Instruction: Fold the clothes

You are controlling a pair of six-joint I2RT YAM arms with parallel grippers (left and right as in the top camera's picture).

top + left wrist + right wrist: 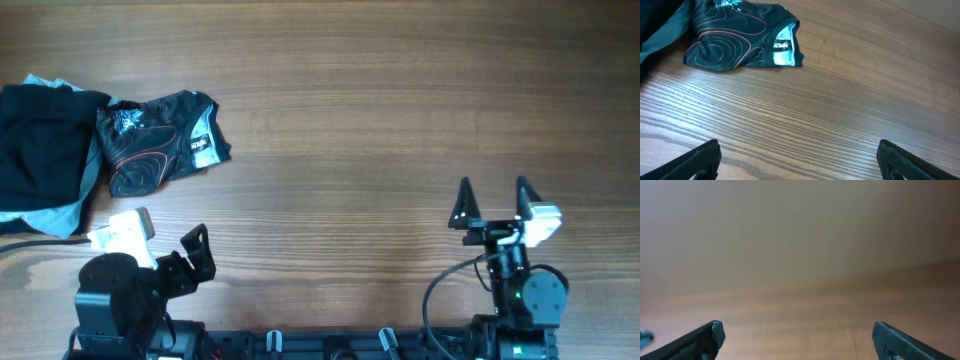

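The black jersey (155, 145) with thin orange swirls lies crumpled at the far left of the table, a white logo patch at its right end. It also shows at the top left of the left wrist view (740, 37). My left gripper (180, 258) is open and empty near the front left edge, well in front of the jersey; its fingertips frame bare wood in the left wrist view (799, 160). My right gripper (493, 200) is open and empty at the front right, far from the jersey, over bare wood in the right wrist view (797, 340).
A plain black and light blue garment pile (40, 155) lies at the left edge, touching the jersey's left side. A black cable (30, 245) runs along the table front left. The wooden table (380, 130) spreads between the arms.
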